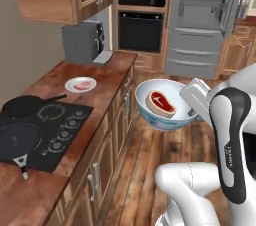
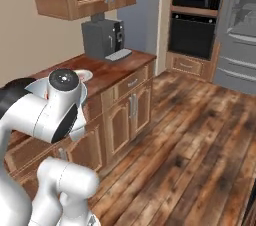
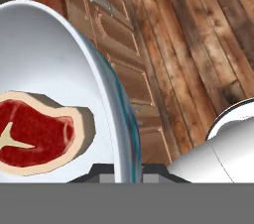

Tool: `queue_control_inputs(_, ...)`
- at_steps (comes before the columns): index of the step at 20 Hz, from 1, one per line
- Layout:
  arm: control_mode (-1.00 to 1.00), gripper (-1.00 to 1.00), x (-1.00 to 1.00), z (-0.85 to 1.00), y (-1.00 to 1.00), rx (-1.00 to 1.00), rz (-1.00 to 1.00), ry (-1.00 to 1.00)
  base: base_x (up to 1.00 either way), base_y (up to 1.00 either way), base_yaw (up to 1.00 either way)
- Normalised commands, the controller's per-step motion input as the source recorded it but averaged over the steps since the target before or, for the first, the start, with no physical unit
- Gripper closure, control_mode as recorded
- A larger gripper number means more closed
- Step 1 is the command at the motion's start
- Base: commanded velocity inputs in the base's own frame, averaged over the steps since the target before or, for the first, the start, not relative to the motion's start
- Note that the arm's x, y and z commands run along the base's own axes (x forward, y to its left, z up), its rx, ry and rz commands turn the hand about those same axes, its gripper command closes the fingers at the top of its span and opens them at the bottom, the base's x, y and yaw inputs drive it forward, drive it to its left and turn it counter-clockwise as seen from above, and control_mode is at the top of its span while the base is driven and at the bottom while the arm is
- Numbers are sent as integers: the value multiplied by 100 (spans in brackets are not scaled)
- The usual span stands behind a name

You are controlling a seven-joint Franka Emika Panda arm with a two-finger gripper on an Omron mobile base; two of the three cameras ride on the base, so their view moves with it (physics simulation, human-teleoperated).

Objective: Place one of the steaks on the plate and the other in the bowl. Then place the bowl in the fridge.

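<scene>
The gripper [image 1: 192, 112] is nearly closed, its jaws pinched narrowly on the rim of the bowl [image 1: 150, 115], which hangs in the air over the wood floor [image 1: 145, 170] beside the counter [image 1: 107, 77]. In the hand view the rim [image 3: 121, 119] runs down between the fingertips, which are mostly cut off at the bottom edge. One steak [image 1: 161, 103] lies inside the bowl, just beyond the gripper. Well away on the counter, the second steak [image 1: 83, 85] rests on the plate [image 1: 70, 88]. Far ahead stands the fridge [image 1: 200, 45], doors open, its top cut off.

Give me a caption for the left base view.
Gripper carries the bowl with a steak toward the open fridge.
</scene>
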Motion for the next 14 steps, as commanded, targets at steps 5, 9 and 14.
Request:
queue_control_inputs(5,100,100,0,0,0,0,0,0,58,-40,-46)
queue_control_inputs(9,100,100,0,0,0,0,0,0,64,-31,-45)
queue_control_inputs(14,100,100,0,0,0,0,0,0,66,-20,-46)
